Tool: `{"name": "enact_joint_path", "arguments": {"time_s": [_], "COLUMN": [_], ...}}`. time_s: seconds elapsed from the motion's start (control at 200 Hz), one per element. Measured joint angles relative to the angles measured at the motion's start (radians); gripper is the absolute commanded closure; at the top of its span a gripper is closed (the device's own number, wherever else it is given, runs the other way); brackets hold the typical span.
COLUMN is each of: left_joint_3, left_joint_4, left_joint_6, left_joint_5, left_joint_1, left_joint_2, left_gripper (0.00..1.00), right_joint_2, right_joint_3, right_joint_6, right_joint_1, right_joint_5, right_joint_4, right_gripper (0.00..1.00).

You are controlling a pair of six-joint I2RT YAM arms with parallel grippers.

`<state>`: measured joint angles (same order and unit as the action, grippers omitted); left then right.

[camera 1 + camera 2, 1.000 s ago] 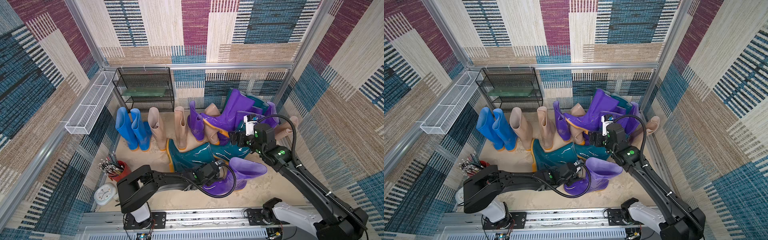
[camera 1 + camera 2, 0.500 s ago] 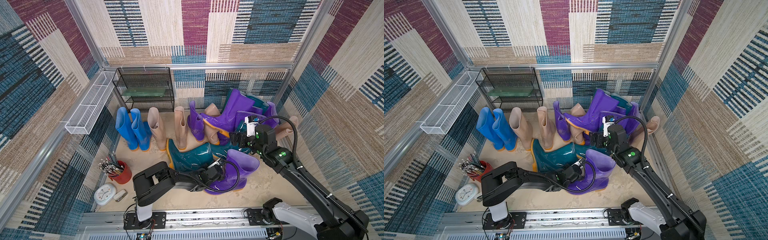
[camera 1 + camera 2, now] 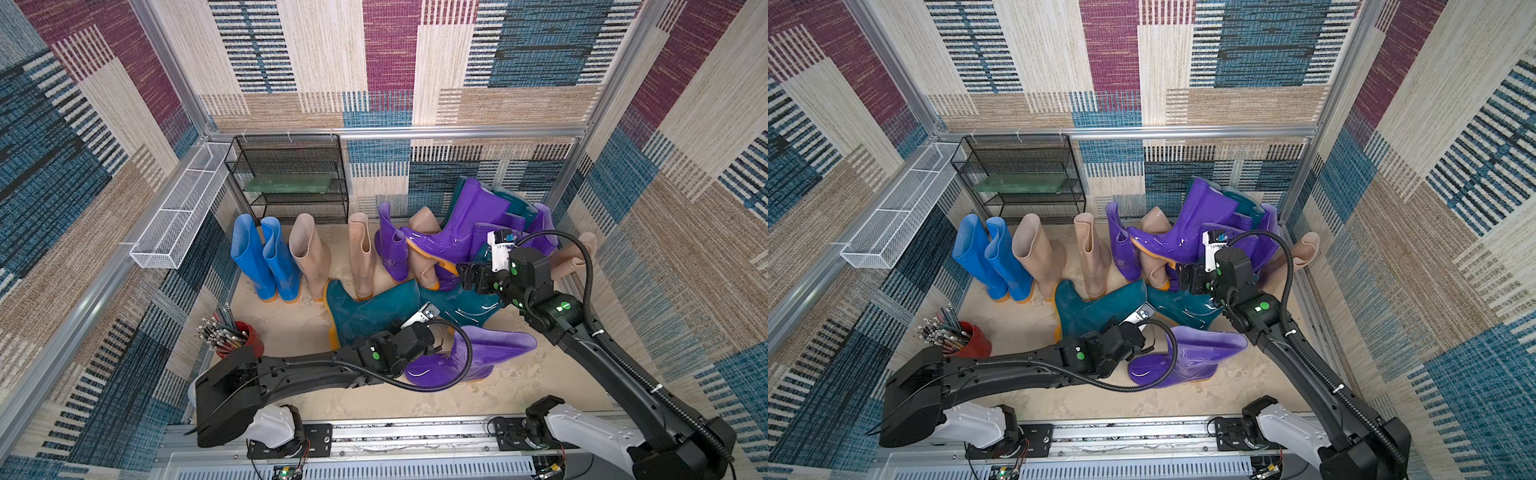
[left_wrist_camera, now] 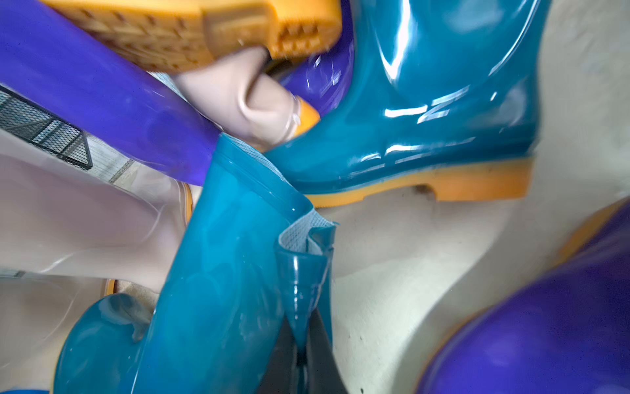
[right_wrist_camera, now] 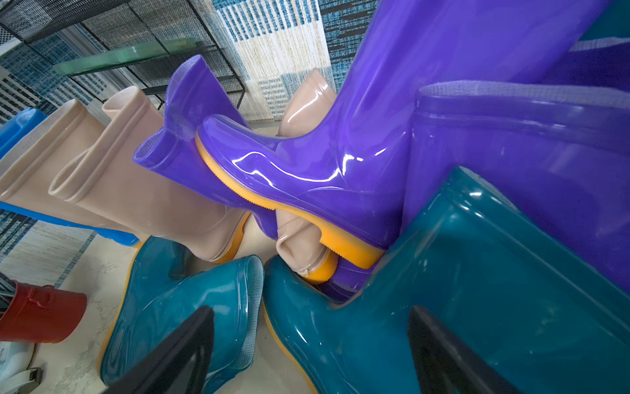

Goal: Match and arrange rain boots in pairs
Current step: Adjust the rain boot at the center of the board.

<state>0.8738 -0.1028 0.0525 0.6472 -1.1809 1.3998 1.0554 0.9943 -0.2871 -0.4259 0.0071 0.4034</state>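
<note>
Both top views look steeply down from high above the front rail (image 3: 415,432), facing the back wall (image 3: 415,83). They are far enough back to take in the whole floor (image 3: 291,328), the boots (image 3: 307,253) and the wire rack (image 3: 291,178), and they match but for a slight sideways shift. The left wrist camera sits very close behind the left gripper (image 4: 301,354), looking along it at the lying teal boot (image 4: 221,290), with the second teal boot (image 4: 426,102) beyond. The right wrist camera looks past the right gripper (image 5: 310,317) toward the rack, close over the same two teal boots. Both top views show those boots too.
</note>
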Motion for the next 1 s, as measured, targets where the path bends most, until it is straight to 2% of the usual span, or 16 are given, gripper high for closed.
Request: {"name": "enact_joint_path", "arguments": {"time_s": [0.24,0.506,0.566,0.686,0.761,0.927,0.997], "left_joint_3": [0.013,-0.075,-0.085,-0.095,-0.098,-0.111,-0.125], "left_joint_4": [-0.113,-0.204,-0.217,-0.258,-0.278,-0.298,-0.314], "left_joint_6": [0.118,0.289,0.314,0.350,0.369,0.398,0.414], "left_joint_5": [0.003,0.029,0.040,0.077,0.098,0.165,0.193], "left_joint_1": [-0.035,-0.077,-0.096,-0.126,-0.153,-0.193,-0.202], "left_joint_2": [-0.229,-0.457,-0.488,-0.530,-0.550,-0.607,-0.640], "left_gripper": [1.00,1.00,0.83,0.73,0.76,1.00,0.97], "right_joint_2": [0.044,0.143,0.169,0.223,0.257,0.314,0.334], "right_joint_3": [0.052,0.158,0.178,0.223,0.254,0.300,0.309], "right_joint_6": [0.003,0.019,0.019,0.019,0.019,0.019,0.018], "right_joint_1": [-0.017,-0.120,-0.152,-0.221,-0.259,-0.318,-0.333], "right_joint_5": [-0.041,-0.049,-0.048,-0.046,-0.035,-0.023,-0.023], "right_joint_4": [-0.016,-0.026,-0.028,-0.034,-0.039,-0.039,-0.037], "right_gripper": [0.10,0.09,0.10,0.09,0.09,0.07,0.06]}}
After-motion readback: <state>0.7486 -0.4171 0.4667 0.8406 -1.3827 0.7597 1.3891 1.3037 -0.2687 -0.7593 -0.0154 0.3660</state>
